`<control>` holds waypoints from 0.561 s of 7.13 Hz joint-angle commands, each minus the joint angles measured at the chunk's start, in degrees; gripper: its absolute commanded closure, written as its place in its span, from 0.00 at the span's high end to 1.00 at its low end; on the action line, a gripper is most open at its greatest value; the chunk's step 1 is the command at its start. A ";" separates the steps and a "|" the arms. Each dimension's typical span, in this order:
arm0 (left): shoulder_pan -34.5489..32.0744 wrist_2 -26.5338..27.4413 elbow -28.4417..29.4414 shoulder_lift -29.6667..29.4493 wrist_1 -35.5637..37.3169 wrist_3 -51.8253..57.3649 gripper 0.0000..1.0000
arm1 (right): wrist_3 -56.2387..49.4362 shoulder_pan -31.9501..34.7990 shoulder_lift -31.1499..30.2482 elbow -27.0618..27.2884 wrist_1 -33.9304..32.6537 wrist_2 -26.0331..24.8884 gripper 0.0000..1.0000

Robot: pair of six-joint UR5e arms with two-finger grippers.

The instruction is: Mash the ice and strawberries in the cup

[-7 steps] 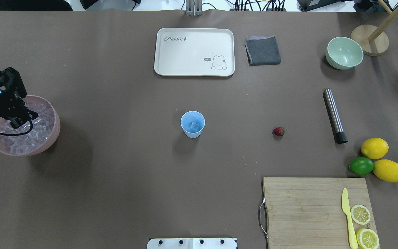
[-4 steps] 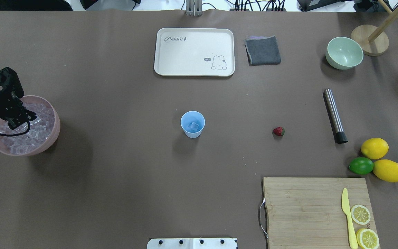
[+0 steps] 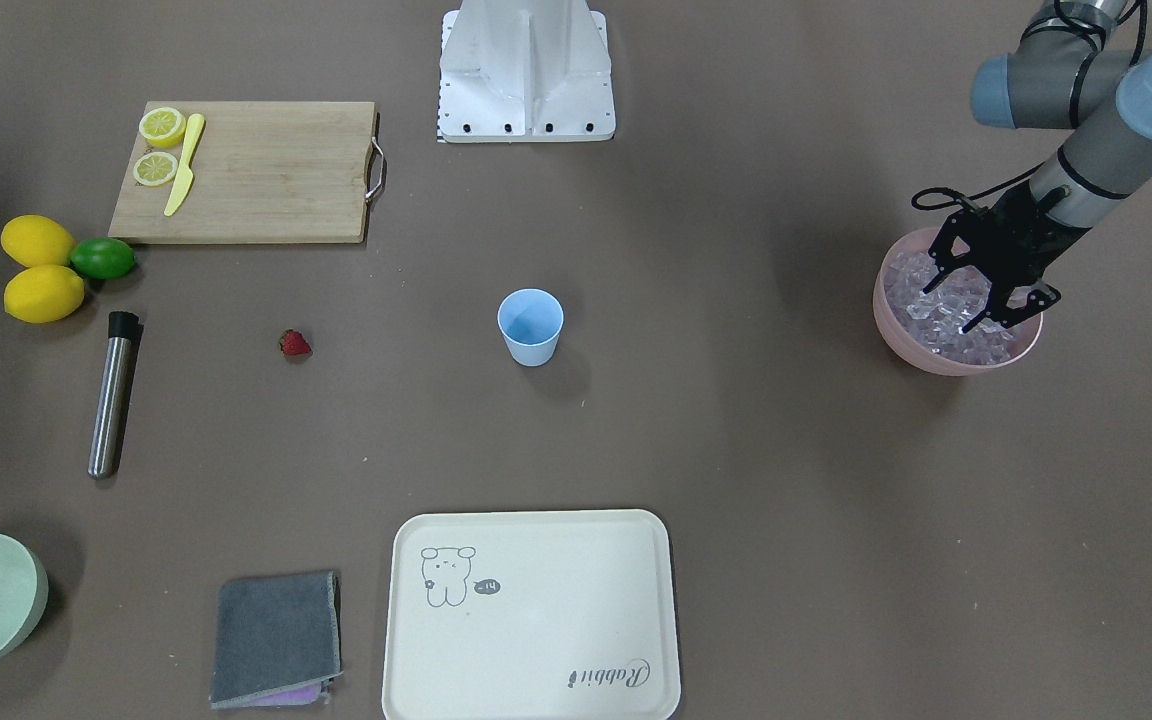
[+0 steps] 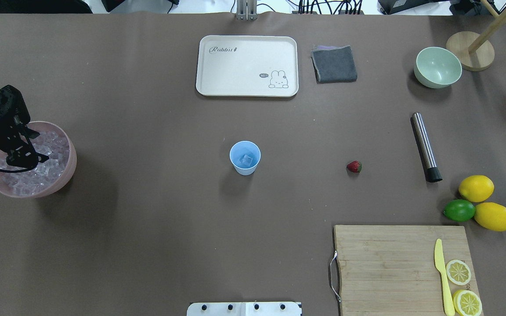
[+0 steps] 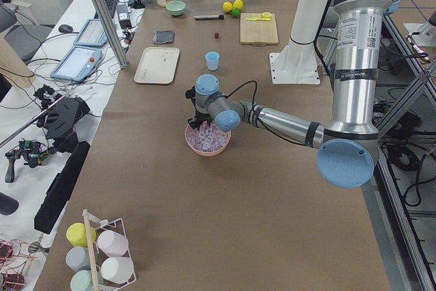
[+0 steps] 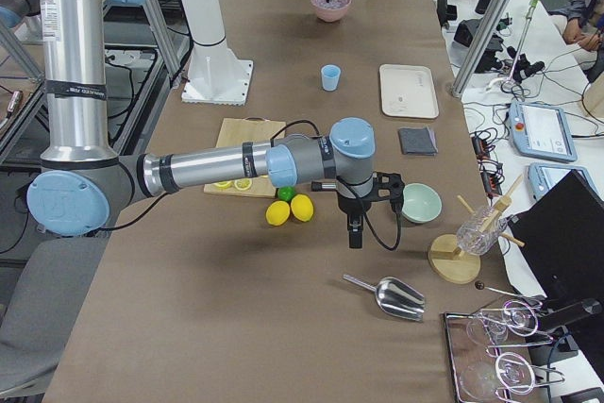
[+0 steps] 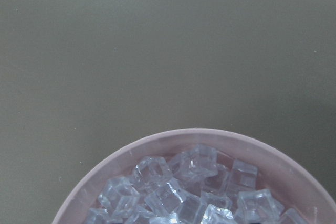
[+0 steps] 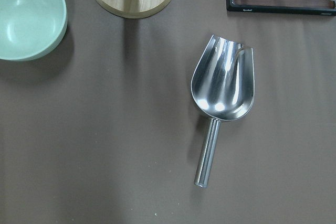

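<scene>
The light-blue cup [image 4: 245, 158] stands mid-table with one ice cube [image 4: 247, 160] inside; it also shows in the front view as the cup [image 3: 531, 325]. To its right the small red strawberry [image 4: 354, 166] lies on the table. More ice [image 4: 51, 163] fills a pink bowl [image 4: 67, 173] at the far left. My left gripper [image 3: 948, 308] is open, its fingers just above the cubes. The left wrist view shows the ice [image 7: 178, 195] close below. My right gripper [image 6: 355, 231] appears only in the exterior right view, beyond the lemons; it is open.
A steel muddler [image 4: 425, 147], two lemons [image 4: 476, 188], a lime [image 4: 458, 210] and a cutting board [image 4: 389, 263] with a yellow knife and lemon slices are on the right. At the back are a tray [image 4: 247, 66], a grey cloth [image 4: 334, 64] and a green bowl [image 4: 437, 67]. A metal scoop [image 8: 223, 90] lies below the right wrist.
My left gripper has opened over the ice bowl. Everything else is still.
</scene>
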 commanded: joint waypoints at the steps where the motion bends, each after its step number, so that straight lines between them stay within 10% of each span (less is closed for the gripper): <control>1: 0.23 1.80 3.40 -1.41 0.17 1.32 0.98 | 0.18 0.06 -2.76 2.70 0.59 -0.10 1.00; 4: 0.32 1.37 2.80 -1.42 0.26 1.41 0.98 | 0.53 0.06 -2.41 2.96 0.68 -0.10 1.00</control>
